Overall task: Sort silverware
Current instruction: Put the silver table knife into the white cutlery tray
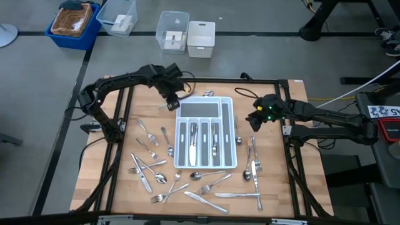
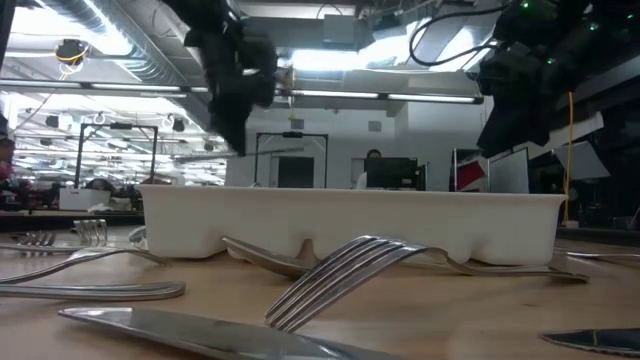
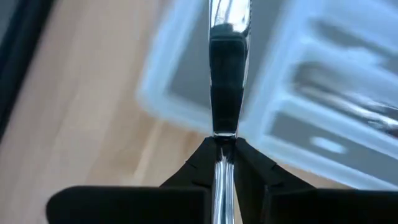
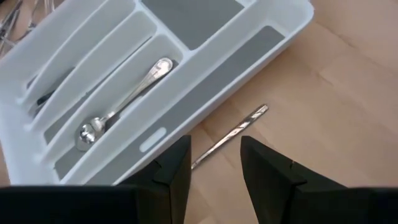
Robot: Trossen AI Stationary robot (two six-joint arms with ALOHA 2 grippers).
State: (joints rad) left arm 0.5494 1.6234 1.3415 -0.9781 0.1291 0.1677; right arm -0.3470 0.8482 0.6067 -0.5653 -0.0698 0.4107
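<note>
My left gripper (image 1: 173,100) hovers over the far left corner of the white divided tray (image 1: 229,103), shut on one slim piece of silverware (image 3: 227,59). Whether it is a fork, spoon or knife I cannot tell. My right gripper (image 1: 255,120) stands open above the table just right of the tray, over a loose piece (image 4: 235,133) lying beside the tray's wall (image 4: 292,22). A spoon (image 4: 118,104) and a few other pieces (image 1: 194,140) lie in the slots. Several forks, spoons and knives (image 1: 156,175) lie scattered on the wood. My left gripper pinches the piece's slim shaft (image 3: 222,163) between its two fingertips (image 3: 200,163). The shaft runs on past the fingertips, crosswise to the fingers. The piece is lifted clear, above the tray's corner (image 3: 163,99). Which end of it the fingers have cannot be told.
More loose silverware (image 1: 254,164) lies right of the tray and along the near edge, with a fork (image 2: 345,270) close to the low camera. A black frame (image 1: 119,125) rims the table. Bins (image 1: 72,22) stand on the floor beyond the far edge.
</note>
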